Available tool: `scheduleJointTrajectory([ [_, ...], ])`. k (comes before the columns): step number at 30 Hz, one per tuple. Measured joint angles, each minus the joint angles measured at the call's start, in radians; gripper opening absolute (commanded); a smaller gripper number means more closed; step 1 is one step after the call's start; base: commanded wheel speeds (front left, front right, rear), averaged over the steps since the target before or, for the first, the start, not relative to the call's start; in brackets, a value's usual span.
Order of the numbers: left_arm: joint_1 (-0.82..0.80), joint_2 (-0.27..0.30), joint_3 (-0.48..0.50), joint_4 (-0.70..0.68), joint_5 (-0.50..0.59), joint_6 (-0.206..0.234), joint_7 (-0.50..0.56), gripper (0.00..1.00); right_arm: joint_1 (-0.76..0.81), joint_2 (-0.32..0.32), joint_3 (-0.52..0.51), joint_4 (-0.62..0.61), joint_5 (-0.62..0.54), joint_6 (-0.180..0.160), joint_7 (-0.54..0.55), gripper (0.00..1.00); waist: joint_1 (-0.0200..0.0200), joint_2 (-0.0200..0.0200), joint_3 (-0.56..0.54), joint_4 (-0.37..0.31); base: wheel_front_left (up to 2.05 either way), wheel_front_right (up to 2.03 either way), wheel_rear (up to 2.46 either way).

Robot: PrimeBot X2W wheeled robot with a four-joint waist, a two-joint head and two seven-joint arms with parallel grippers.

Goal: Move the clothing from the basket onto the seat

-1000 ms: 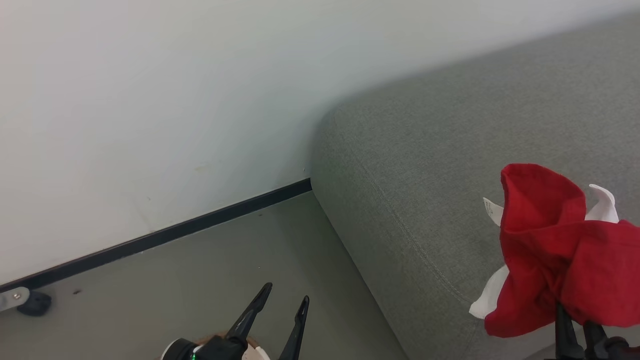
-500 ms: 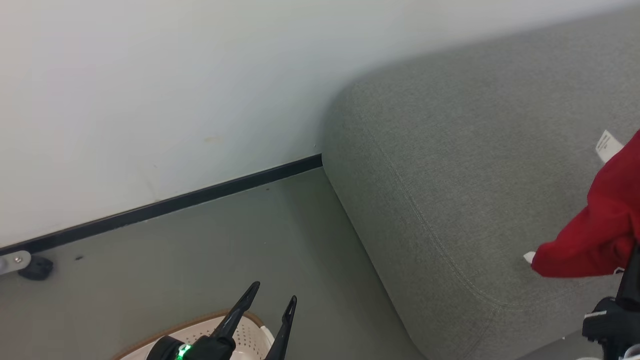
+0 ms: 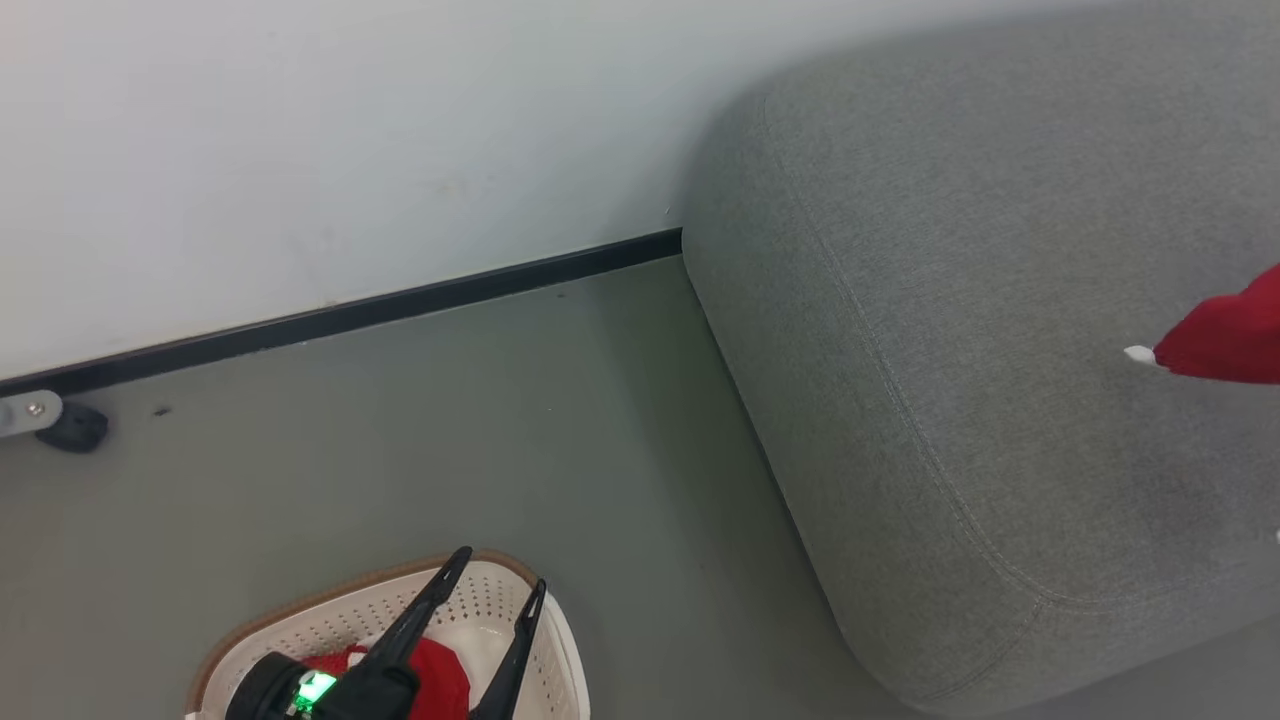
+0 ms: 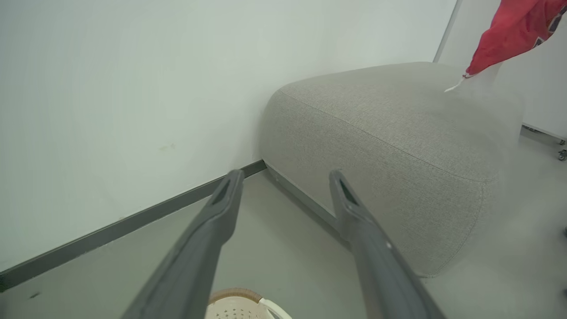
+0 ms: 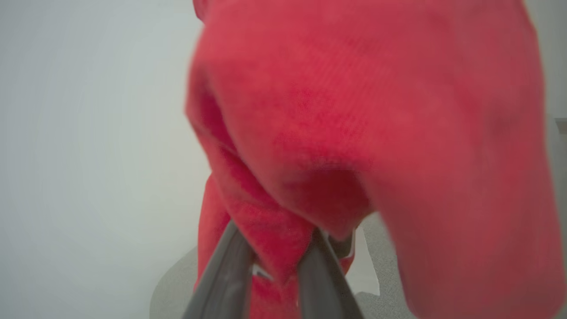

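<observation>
Garment (image 3: 1225,335) shifted right; basket (image 3: 330,625) w/ clothing (image 3: 445,675).

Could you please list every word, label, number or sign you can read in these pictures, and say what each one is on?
None can be read.
The red garment held by the right gripper bears a dark, white-edged marking at the picture's edge, cut off and blurred: unreadable.

Bright, even light with soft shadows; the clothing (image 5: 354,110) blurs in the right wrist view
</observation>
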Motion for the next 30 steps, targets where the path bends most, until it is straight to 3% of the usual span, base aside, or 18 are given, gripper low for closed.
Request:
scheduleJointTrajectory([
  [10, 0.000, 0.037, 0.030, -0.016, 0.001, -0.008, 0.000, 1.00, -0.204, -0.045, -0.049, 0.187, 0.087, 0.012, 0.035, 0.00, 0.0000, 0.0001, 0.075, 0.033, 0.00, 0.00, 0.00],
  [17, 0.000, 0.047, 0.038, -0.027, 0.001, -0.010, 0.000, 1.00, -0.290, -0.055, -0.027, 0.295, 0.081, 0.012, 0.045, 0.00, 0.0000, 0.0001, 0.104, 0.054, 0.00, 0.00, 0.00],
  [25, -0.001, 0.047, 0.043, -0.029, -0.005, -0.016, 0.000, 1.00, -0.349, -0.109, 0.038, 0.476, -0.012, -0.025, 0.071, 0.00, -0.0001, 0.0000, 0.127, 0.085, 0.00, 0.00, 0.00],
  [30, -0.001, 0.050, 0.060, -0.039, -0.005, -0.017, 0.000, 1.00, -0.350, -0.142, 0.110, 0.523, -0.099, -0.034, 0.090, 0.00, -0.0001, 0.0000, 0.147, 0.098, 0.00, 0.00, 0.00],
])
